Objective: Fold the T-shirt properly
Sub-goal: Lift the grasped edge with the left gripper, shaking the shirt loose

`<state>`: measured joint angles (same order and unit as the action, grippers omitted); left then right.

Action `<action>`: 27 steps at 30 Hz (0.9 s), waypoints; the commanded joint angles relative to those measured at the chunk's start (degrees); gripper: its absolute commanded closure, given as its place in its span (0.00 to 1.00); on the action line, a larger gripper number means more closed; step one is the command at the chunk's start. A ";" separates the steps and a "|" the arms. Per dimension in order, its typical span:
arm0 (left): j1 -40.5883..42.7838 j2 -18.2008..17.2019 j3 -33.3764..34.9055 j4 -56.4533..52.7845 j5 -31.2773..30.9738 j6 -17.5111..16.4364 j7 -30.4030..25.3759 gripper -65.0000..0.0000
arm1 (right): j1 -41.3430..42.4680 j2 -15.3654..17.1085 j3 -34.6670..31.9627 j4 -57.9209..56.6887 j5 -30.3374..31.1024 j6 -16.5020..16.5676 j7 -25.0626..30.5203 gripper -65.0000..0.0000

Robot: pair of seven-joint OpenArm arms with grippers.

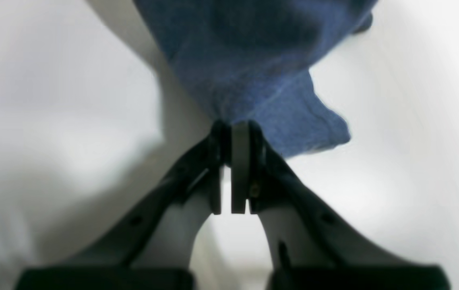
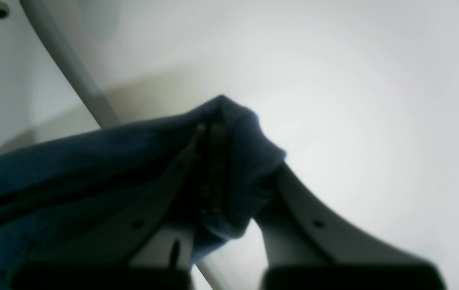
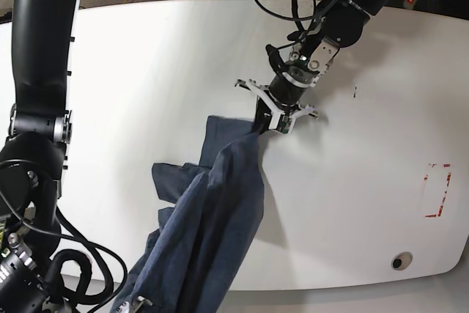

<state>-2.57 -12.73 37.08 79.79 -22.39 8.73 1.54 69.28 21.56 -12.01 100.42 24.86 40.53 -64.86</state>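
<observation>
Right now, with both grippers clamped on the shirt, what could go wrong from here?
The left gripper pinches only a small edge of the T-shirt, so the cloth may slip out under tension. The right gripper holds bunched folds, so it may lay down a crumpled layer. In the base view the shirt hangs twisted past the near edge of the table, so it could drag or snag there.

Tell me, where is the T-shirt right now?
In the base view, the T-shirt hangs stretched between the left hand mid-table and the right hand at the bottom edge.
</observation>
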 commanded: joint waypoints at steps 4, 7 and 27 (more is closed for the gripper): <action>1.91 -1.47 -2.84 1.49 0.37 0.19 -1.58 0.87 | 2.24 0.20 0.54 0.19 -0.29 -0.53 1.52 1.00; 2.79 -1.47 -3.54 1.57 0.19 0.19 -1.58 0.62 | 1.71 0.20 0.54 0.11 -0.29 -0.53 1.52 1.00; 0.15 1.87 -3.72 -3.17 0.28 0.19 -1.58 0.33 | -0.40 -1.39 0.54 0.28 -0.29 -0.53 1.61 1.00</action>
<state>-0.01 -12.12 33.63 77.28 -22.39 9.02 1.83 66.54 20.01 -11.99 100.38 24.64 40.51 -64.75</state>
